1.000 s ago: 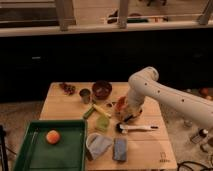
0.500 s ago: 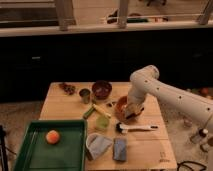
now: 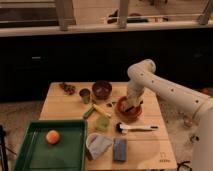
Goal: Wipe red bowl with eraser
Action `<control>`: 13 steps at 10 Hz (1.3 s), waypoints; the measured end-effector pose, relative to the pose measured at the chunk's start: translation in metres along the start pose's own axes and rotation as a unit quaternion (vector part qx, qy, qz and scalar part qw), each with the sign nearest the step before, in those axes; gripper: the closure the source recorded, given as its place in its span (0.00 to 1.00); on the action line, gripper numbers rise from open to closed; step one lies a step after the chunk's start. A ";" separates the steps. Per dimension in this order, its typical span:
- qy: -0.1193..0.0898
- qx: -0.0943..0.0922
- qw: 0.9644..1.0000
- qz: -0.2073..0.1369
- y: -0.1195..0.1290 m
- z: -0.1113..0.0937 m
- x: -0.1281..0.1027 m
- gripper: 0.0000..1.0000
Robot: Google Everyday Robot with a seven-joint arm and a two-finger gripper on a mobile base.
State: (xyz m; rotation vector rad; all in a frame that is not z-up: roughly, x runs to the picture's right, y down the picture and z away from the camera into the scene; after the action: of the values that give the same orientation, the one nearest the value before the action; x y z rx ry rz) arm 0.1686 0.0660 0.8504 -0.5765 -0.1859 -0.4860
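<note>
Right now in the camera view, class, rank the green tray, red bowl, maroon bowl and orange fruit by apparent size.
1. green tray, though it sits nearest the camera.
2. red bowl, where the hand reaches in.
3. maroon bowl.
4. orange fruit.

Single camera, raised, set back at desk 6 o'clock edge, facing 12 o'clock, tilted down; whole desk visible; pincer right of centre.
</note>
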 end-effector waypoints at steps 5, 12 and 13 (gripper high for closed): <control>-0.015 -0.004 0.999 -0.050 -0.021 0.015 -0.032 1.00; -0.031 -0.013 0.997 -0.068 0.025 0.014 -0.041 1.00; -0.029 -0.013 0.998 -0.055 0.036 0.011 -0.031 1.00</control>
State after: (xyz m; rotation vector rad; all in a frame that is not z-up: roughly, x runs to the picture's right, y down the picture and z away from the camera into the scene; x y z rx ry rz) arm 0.1589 0.1109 0.8333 -0.6089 -0.2676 -0.5804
